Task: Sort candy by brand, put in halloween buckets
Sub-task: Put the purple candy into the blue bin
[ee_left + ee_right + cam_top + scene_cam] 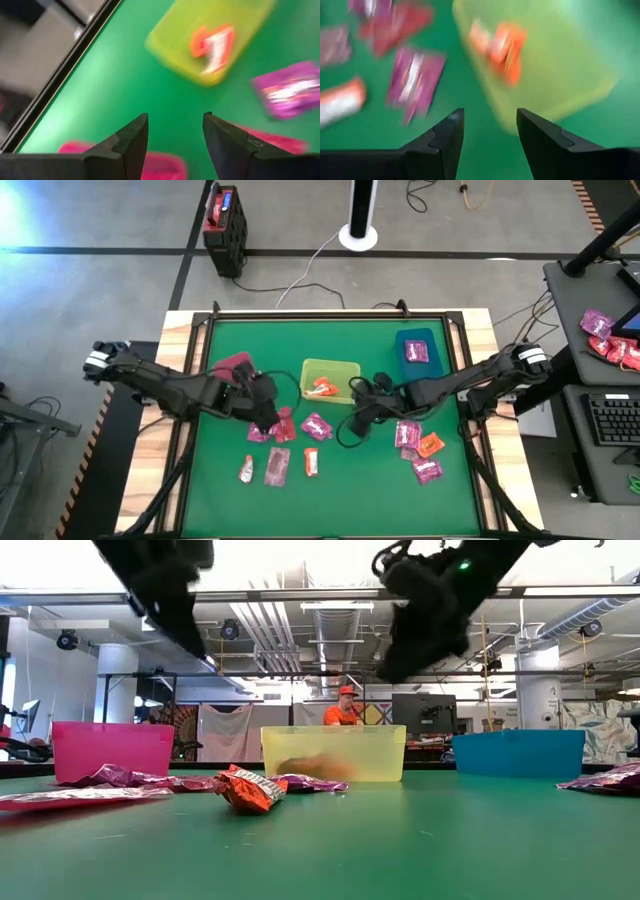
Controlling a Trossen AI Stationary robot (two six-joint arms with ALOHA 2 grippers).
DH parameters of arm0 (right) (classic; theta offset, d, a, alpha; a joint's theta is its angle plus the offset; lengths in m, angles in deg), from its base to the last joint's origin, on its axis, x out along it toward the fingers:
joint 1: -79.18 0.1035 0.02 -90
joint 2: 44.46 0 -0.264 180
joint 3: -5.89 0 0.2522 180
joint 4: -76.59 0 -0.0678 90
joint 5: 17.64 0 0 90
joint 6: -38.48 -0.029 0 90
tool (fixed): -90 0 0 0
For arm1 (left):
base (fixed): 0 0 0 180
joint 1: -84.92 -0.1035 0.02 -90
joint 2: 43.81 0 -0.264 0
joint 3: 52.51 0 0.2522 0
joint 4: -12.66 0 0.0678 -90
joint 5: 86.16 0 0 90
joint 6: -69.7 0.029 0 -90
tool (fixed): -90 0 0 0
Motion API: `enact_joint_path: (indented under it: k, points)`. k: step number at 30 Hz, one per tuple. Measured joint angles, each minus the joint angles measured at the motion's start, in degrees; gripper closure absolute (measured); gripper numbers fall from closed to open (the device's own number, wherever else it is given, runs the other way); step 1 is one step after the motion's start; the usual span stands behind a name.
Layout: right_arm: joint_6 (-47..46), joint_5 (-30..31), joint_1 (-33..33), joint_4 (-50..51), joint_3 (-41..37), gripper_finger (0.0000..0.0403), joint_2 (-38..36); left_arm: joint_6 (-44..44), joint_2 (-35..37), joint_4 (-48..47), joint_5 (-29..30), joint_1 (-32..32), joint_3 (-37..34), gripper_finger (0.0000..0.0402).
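Three bins stand along the far half of the green table: crimson red (232, 364), yellow-green (330, 378) holding an orange-and-white candy (322, 387), and teal (418, 348) holding a magenta candy (416, 351). Loose candies lie flat on the mat: a magenta one (316, 425), reddish-pink ones (278, 465), orange-and-white ones (311, 461), and a cluster on the right (428, 446). My left gripper (262, 408) hovers open above the candies just near of the red bin. My right gripper (362, 412) hovers open beside the yellow-green bin's near right corner. Both are empty.
A black box with a red top (225, 220) and a white disc with a pole (358, 230) stand on the floor beyond the table. More candies lie on a side desk (608, 340). A person in orange (344, 710) sits far behind. Bare mat lies along the near edge.
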State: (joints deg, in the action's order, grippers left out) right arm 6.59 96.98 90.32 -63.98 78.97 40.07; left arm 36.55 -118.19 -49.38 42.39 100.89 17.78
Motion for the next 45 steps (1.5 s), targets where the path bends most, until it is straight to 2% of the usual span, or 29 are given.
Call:
enact_joint_path:
  k: [3, 5, 11, 14, 20, 29, 32, 37, 42, 45]
  points:
    - [-8.9, -11.15, 0.66, 11.68, 2.2, 0.0232, 0.0, 6.21, 0.24, 7.28, 0.0, 4.12, 0.0, 0.0229]
    - [-15.09, -15.63, 1.79, 19.14, 3.01, 0.0234, 0.0, 10.11, 0.24, 11.36, -0.02, 6.88, 0.0, 0.0229]
    - [-32.68, -17.47, 6.49, 43.64, 1.82, 0.0236, 0.0, 19.11, 0.17, 20.92, -0.05, 12.83, -0.5, 0.0229]
    - [-38.94, -18.67, 8.41, 49.55, -0.17, 0.0232, -0.42, 19.16, 0.17, 21.52, 0.04, 13.73, -0.75, 0.0229]
    - [-42.35, -22.13, 9.54, 44.79, -6.77, 0.0231, -4.32, 16.4, 0.13, 21.63, 0.02, 13.99, -3.69, 0.0228]
    - [-48.66, -21.8, 9.6, 31.18, -17.29, 0.0225, -16.08, 11.71, 0.17, 22.33, 0.22, 13.99, -6.59, 0.0228]
    - [-51.55, -21.78, 9.6, 26.89, -21.23, 0.0223, -19.22, 11.84, 0.17, 22.32, 2.77, 13.99, -6.79, 0.0228]
    - [-53.71, -21.63, 9.6, 19.19, -27.04, 0.0223, -20.46, 12.21, 0.19, 22.18, 4.54, 13.92, -7.19, 0.0228]
    - [-53.12, -21.49, 9.58, 7.42, -31.1, 0.0224, -19.89, 12.49, 0.19, 22.18, 5.2, 13.92, -7.21, 0.0228]
    - [-52.99, -20.13, 9.6, 5.99, -31.55, 0.0233, -19.98, 12.5, 0.19, 22.19, 6.67, 13.92, -7.21, 0.0228]
